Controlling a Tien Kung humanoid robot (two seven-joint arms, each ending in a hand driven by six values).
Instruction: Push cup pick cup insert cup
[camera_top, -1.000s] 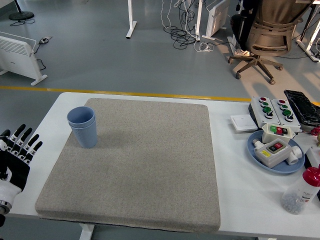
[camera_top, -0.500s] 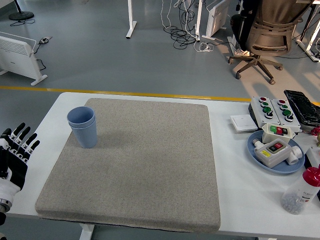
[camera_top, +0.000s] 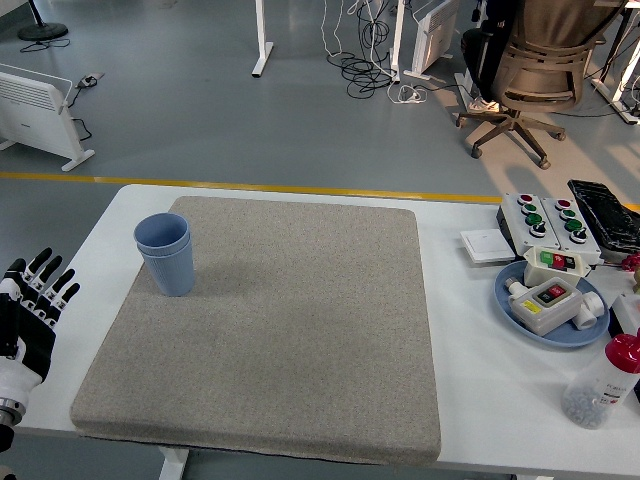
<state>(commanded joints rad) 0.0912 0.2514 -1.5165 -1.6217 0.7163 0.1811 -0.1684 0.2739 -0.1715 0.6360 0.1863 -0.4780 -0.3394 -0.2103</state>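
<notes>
I reckon the cup (camera_top: 165, 253) is light, thin-walled plastic: stiff enough to keep its shape but easy to tip or skid if I nudge it high up, so any push should land low on the wall, near the base. For a pick I'd wrap the fingers around the mid-wall, thumb opposite, with gentle pressure, since a smooth tapered side could slip upward out of a hard squeeze. It looks pale blue, upright, wider at the mouth than the foot, and the doubled rim suggests two cups already nested, though I can't be sure from this angle. It stands on the grey mat (camera_top: 270, 325), toward its 10 o'clock corner, with bare mat all around it. My left hand (camera_top: 28, 315) hangs off the table's left edge at about 8 o'clock from the cup, well apart from it, fingers spread and holding nothing. The right hand is out of view. Over at 3 o'clock sit a blue plate (camera_top: 510, 308) of switch boxes and a red-capped bottle (camera_top: 600, 383), far from the work.
</notes>
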